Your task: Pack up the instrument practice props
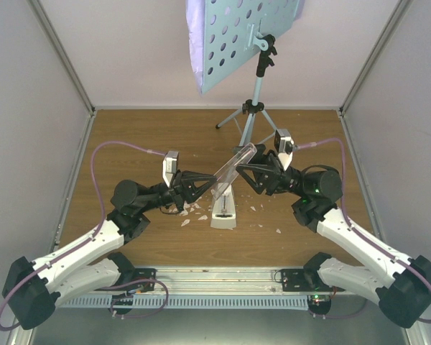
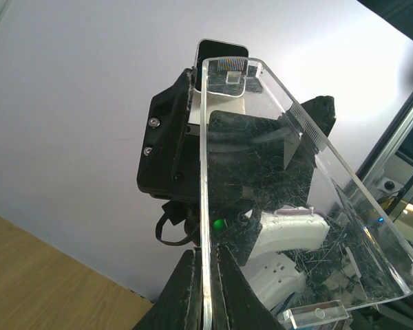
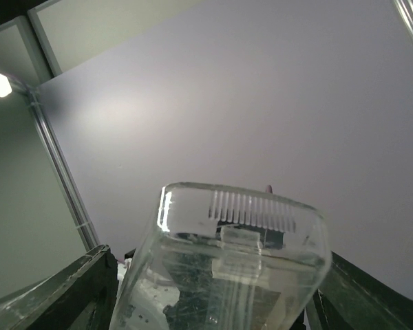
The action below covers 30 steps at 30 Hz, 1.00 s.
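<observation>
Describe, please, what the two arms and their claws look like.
The left arm and right arm have white links between black joints and black bases. The left claw and right claw are black, with triangular fingers, each topped by a white camera block. A lilac cable loops to each wrist; a green light glows on the right arm.

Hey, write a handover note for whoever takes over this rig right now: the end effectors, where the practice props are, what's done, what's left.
Left end effector: shut on one edge of the clear cover, which is held tilted.
Right end effector: fingers straddle the same cover; grip cannot be confirmed.
Metronome: mid-table between the arms, crumbs around it.
Music stand: upright at the far edge, sheet-music pages against its desk.
Done: nothing visibly packed.
Left: metronome, cover, stand, pages.
</observation>
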Motion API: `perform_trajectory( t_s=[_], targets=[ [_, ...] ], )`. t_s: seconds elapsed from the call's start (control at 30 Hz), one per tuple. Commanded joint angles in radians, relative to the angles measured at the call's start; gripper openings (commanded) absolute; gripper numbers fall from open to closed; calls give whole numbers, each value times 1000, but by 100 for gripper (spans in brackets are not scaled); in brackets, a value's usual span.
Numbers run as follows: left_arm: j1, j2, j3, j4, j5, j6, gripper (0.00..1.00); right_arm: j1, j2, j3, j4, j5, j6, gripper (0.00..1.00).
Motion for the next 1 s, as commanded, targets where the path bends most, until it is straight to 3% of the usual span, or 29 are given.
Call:
perform_trajectory(
  t_s=[0.0,0.3,0.47,0.6,0.73,0.83,0.97],
  targets=[
    [5,-7,-12,66,-14,14,0,23,9,36,40,-15,-9,72],
    [5,-7,-18,70,-16,13,0,30,14,35,44,-18,-16,51],
    [5,-7,-18,47,-24,14,3,29,3,28,13,-2,-47,47],
    [5,-27,-22,-30,-43,42,42,30,-35,34,-118,37,-142,47],
    [5,-90,-41,-197,-105,93,80,30,-115,55,-386,132,-310,47],
    [5,-147,-83,-373,-184,134,94,30,-191,77,-623,235,-433,47],
    [2,-159,-198,-465,-189,147,95,30,-276,58,-842,326,-516,47]
  ],
)
